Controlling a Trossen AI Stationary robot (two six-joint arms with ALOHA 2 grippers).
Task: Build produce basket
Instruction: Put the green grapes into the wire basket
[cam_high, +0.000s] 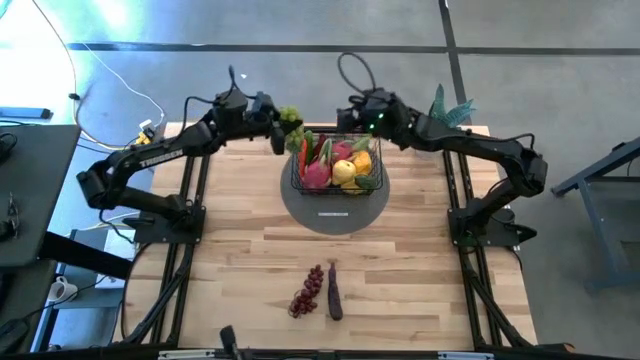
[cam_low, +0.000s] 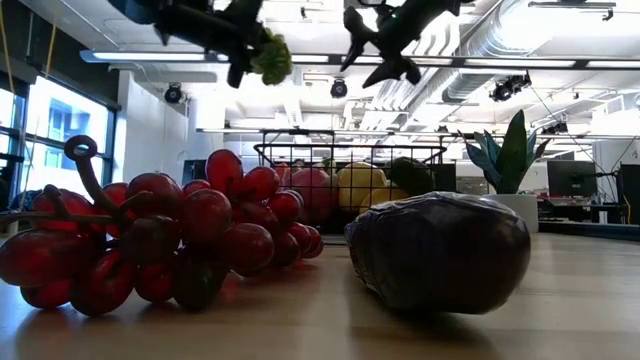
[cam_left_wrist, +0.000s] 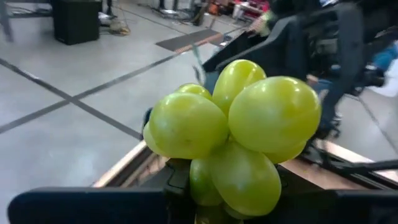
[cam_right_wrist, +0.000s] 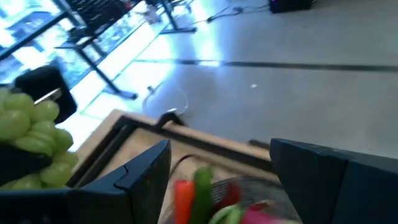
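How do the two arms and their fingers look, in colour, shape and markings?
Both arms are dark, nearly black, built of jointed segments. The left arm bears pale lettering along one link, and the right arm shows a small green light near its wrist. A black cable loops above the right wrist. The right gripper has flat, broad, dark fingers.

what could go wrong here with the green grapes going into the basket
1. The left gripper holds the green grapes beside the basket, which is already piled high, so the bunch may roll off.
2. The right gripper hovers open at the basket's far edge, close enough that the arms might collide.
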